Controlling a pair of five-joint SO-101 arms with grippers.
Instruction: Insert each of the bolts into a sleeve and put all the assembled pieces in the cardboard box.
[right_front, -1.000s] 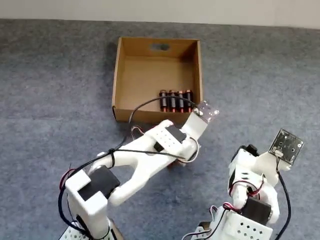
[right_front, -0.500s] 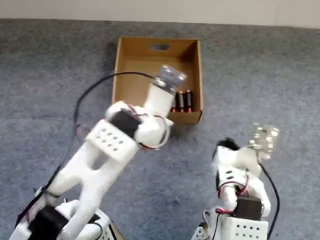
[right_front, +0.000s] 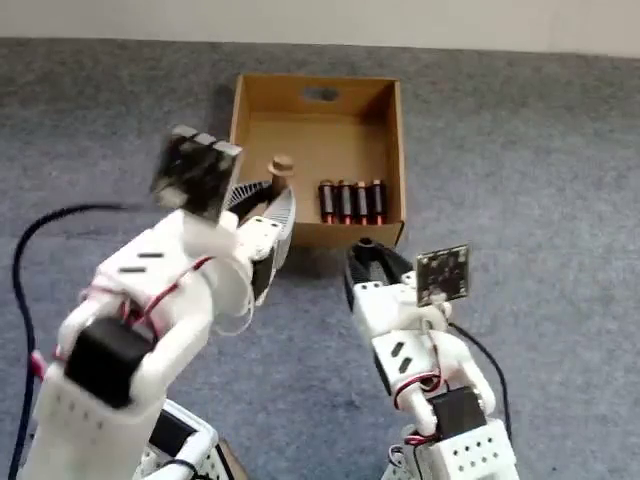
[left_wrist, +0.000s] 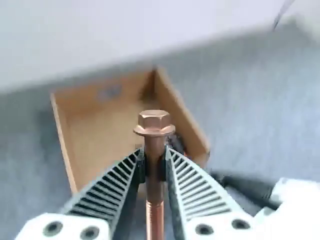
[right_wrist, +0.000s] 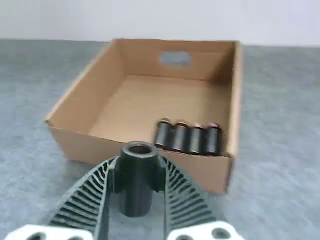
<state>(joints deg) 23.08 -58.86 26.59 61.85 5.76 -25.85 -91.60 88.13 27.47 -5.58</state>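
Note:
My left gripper (left_wrist: 154, 162) is shut on a copper bolt (left_wrist: 154, 150), its hex head pointing up past the fingertips; from above the bolt head (right_front: 281, 165) hangs over the front left of the cardboard box (right_front: 240, 140). My right gripper (right_wrist: 137, 176) is shut on a black sleeve (right_wrist: 137, 176), held upright with its bore facing up, just in front of the box's front wall (right_wrist: 100, 147). In the high view that sleeve (right_front: 362, 248) sits below the box's front right corner. Several assembled pieces (right_front: 351, 201) lie side by side in the box's front right corner, seen also as assembled pieces (right_wrist: 188, 137).
Grey carpet (right_front: 520, 170) covers the table around the box. The box (right_wrist: 175, 57) has a hand-hole in its far wall. The left arm's white body (right_front: 150, 310) fills the lower left, the right arm's base (right_front: 450, 440) the lower right.
The left arm swung left and rose, now holding a bolt over the box's front left. The right arm moved left toward the box's front wall with its sleeve.

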